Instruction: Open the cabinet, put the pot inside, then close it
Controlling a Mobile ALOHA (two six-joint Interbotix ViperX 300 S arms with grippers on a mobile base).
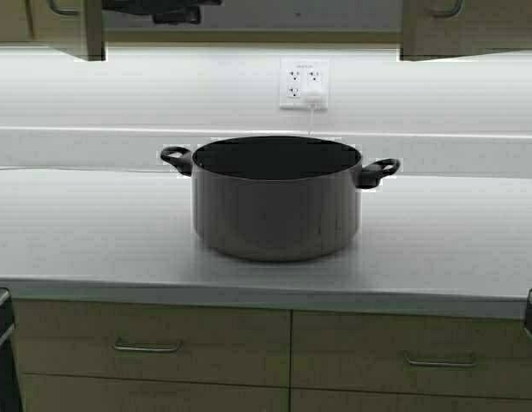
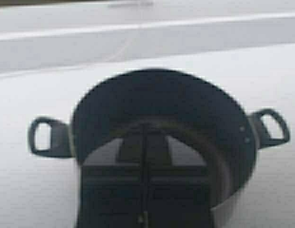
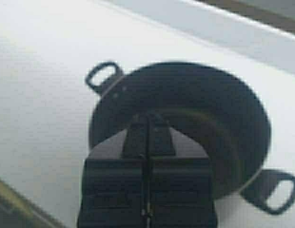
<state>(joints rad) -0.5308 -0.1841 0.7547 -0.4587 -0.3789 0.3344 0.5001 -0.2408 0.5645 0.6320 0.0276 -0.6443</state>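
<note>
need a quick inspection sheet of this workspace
surface: pale counter, bare around the pot
job's things: pot upright, no lid, nothing inside; cabinet doors only partly in view at the top, standing open
clutter: nothing seen
grippers: left gripper and right gripper both shut, each held above the pot, holding nothing
cables: white plug in wall outlet, thin cord running down behind the pot
surroundings: drawers with bar pulls below the counter

The wide dark grey metal stockpot [image 1: 276,199] stands upright mid-countertop [image 1: 77,240]. At its 12 o'clock, the white wall outlet [image 1: 305,83]; at 6 o'clock, the beige drawer fronts [image 1: 154,343] below the counter edge.
</note>
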